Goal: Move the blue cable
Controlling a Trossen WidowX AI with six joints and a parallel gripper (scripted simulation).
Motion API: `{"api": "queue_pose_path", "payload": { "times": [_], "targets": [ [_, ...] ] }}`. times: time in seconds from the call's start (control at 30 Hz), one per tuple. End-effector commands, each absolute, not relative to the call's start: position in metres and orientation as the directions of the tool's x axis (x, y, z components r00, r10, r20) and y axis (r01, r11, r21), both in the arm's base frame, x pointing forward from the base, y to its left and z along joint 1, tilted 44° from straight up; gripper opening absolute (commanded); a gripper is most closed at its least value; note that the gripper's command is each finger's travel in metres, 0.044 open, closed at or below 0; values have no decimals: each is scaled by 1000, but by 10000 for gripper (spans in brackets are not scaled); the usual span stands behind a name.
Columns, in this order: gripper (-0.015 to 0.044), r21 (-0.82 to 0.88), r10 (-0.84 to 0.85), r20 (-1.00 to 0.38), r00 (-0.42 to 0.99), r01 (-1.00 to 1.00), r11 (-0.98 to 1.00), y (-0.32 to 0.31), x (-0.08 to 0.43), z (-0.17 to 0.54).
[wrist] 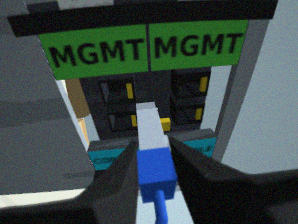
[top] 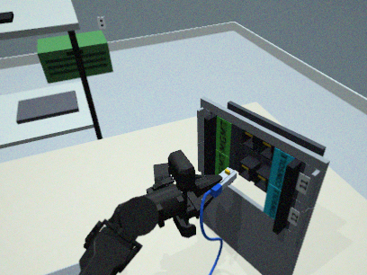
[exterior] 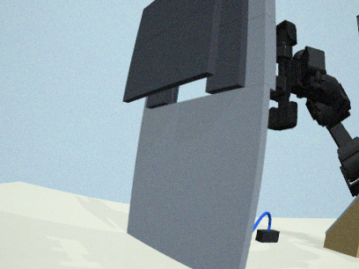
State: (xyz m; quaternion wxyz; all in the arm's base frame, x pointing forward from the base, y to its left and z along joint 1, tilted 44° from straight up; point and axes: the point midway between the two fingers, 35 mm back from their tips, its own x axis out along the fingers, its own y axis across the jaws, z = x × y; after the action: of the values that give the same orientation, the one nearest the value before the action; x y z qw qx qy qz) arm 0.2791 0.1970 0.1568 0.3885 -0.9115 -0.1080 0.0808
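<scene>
The hand (top: 215, 185) (wrist: 152, 144) is clenched on the plug (top: 228, 176) (wrist: 150, 127), 1 dark finger on each side of it in the wrist view. The plug has a pale front, a blue rear block (top: 216, 190) (wrist: 156, 167) and a yellow tab (top: 228, 172) (wrist: 165, 124) at its side. It is held in front of the upright grey panel (top: 265, 234) (exterior: 198, 154), near the ports; whether its tip touches anything, I cannot tell. From the blue block the blue cable (top: 201, 220) (exterior: 267, 214) (wrist: 160, 209) hangs down in a bend, and in the exterior view it arches to a small black block (exterior: 267, 236) on the desk (top: 67, 189) (exterior: 57, 220). In the wrist view, 2 green MGMT labels (wrist: 95, 51) (wrist: 199, 45) sit side by side above 4 dark ports with yellow marks, 2 on each side, and 2 teal labels (wrist: 107, 158) (wrist: 199, 147) lie below them, partly hidden. The top view shows number tags 11 (top: 303, 184) and 12 (top: 294, 216) on the panel. Behind the desk, a green box (top: 78, 56) and a flat grey slab (top: 47, 107) are by a black post (top: 85, 85).
</scene>
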Motion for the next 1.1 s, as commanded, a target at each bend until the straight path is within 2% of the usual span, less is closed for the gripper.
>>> {"api": "queue_pose_path", "payload": {
  "times": [0.0, 0.23, 1.07],
  "targets": [
    [0, -724, 267, -62, 962, 141, -675, 186, 281, 144],
    [0, -723, 267, -61, 962, 142, -676, 166, 281, 127],
    [0, -726, 216, 5, 976, 152, -670, 172, 290, 130]
  ]
}}
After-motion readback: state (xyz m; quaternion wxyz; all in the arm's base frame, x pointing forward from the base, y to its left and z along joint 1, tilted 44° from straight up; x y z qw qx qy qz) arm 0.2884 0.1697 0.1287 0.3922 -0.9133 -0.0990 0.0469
